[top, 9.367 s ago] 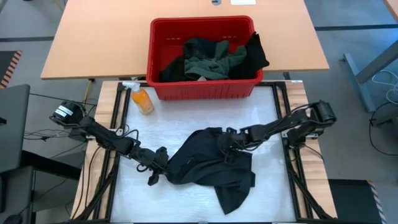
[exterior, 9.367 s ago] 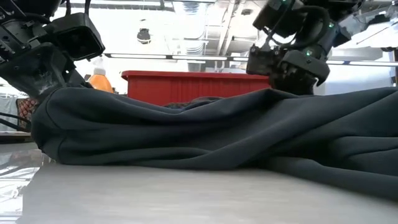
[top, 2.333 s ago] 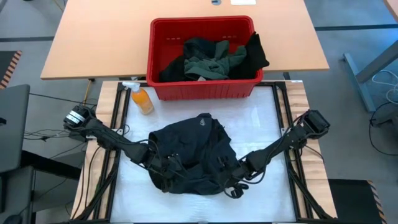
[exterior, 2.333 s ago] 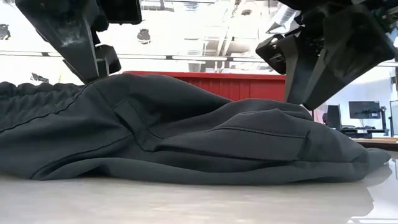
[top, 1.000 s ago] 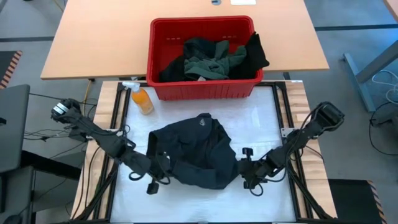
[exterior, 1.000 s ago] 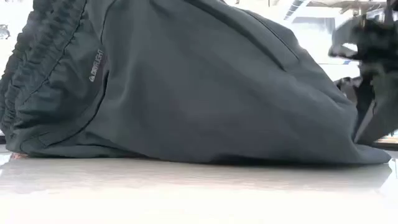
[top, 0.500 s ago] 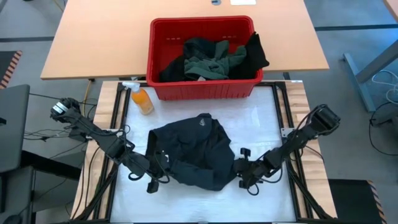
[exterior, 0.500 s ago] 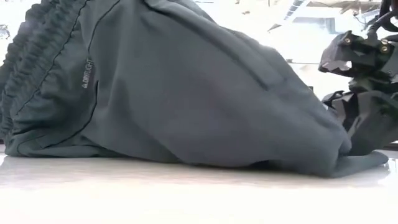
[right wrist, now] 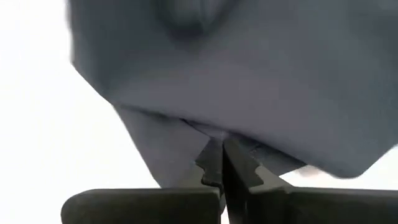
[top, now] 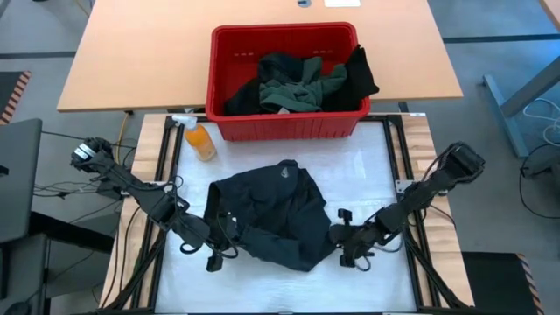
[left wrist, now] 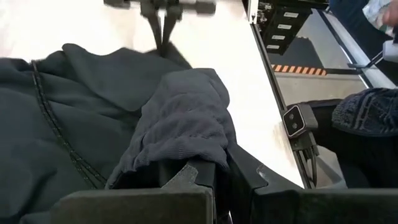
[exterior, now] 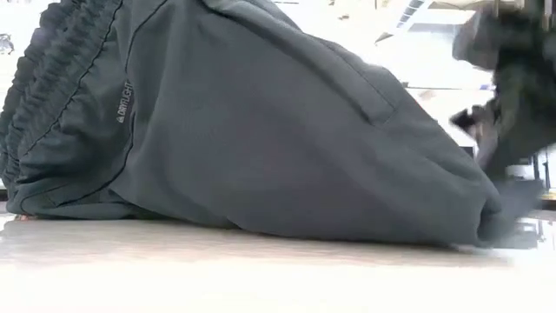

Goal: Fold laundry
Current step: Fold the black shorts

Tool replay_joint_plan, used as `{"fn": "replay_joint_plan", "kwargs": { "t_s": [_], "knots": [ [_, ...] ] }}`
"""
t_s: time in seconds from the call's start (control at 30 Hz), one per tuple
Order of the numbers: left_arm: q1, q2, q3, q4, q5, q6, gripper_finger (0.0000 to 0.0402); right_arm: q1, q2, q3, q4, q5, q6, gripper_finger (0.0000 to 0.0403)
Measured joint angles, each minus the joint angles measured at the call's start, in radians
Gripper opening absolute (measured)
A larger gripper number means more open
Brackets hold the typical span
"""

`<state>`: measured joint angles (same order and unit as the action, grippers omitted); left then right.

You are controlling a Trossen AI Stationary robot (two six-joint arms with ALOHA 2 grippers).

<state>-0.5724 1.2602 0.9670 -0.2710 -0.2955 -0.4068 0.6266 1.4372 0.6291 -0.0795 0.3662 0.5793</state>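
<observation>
A black garment (top: pixel 271 214) lies bunched in the middle of the white table. Its ribbed waistband (exterior: pixel 43 113) stands raised on the left side. My left gripper (top: pixel 220 241) is shut on that waistband at the garment's near-left edge. My right gripper (top: pixel 337 236) is shut at the garment's near-right edge, and it shows blurred in the low view (exterior: pixel 512 87). More laundry, dark green and black (top: pixel 302 79), is piled in the red basket (top: pixel 229 52) beyond the table's far edge. My left gripper pinches a bunched fold of the ribbed waistband (left wrist: pixel 186 124) between its two fingers, slanting down from the table's left. The bunch covers the fingertips, and the cloth hangs from the hold down to the table. My right gripper has its fingers (right wrist: pixel 214 163) closed on the garment's thin lower edge (right wrist: pixel 208 138), slanting down from the table's right. How many layers it holds I cannot tell. The rest of the garment lies on the table.
An orange bottle (top: pixel 201 140) stands at the table's far left corner next to the basket. Bare white table surface (top: pixel 367 166) lies to the far right of the garment and along the near edge.
My right gripper has moved a little toward the garment's right edge and shut there, then tipped up. The garment's right corner, which lay flat on the table, is drawn in toward the fingers.
</observation>
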Motion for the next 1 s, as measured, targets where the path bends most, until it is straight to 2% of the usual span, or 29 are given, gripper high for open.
{"fn": "replay_joint_plan", "kwargs": {
  "t_s": [0.23, 0.4, 0.47, 0.67, 0.87, 1.0],
  "knots": [
    [-0.01, -0.052, 0.008, 0.0, -0.047, 0.039, 0.0, 0.064, -0.357, 0.0, -0.202, 0.049, -0.003, 0.0014],
    [-0.063, -0.151, 0.008, 0.0, -0.18, 0.103, 0.0, 0.127, -0.556, 0.0, -0.31, 0.058, -0.004, 0.0014],
    [-0.095, -0.199, 0.008, 0.0, -0.254, 0.137, 0.0, 0.148, -0.624, 0.0, -0.334, 0.096, -0.005, 0.0014],
    [-0.167, -0.336, 0.009, 0.023, -0.461, 0.245, 0.0, 0.184, -0.785, 0.0, -0.324, 0.321, -0.133, 0.0013],
    [-0.174, -0.39, 0.009, 0.04, -0.619, 0.33, 0.0, 0.183, -0.863, 0.0, -0.146, 0.599, -0.382, 0.0014],
    [-0.174, -0.393, 0.009, 0.053, -0.722, 0.375, 0.0, 0.183, -0.87, 0.001, -0.034, 0.721, -0.546, 0.0015]
  ]
}}
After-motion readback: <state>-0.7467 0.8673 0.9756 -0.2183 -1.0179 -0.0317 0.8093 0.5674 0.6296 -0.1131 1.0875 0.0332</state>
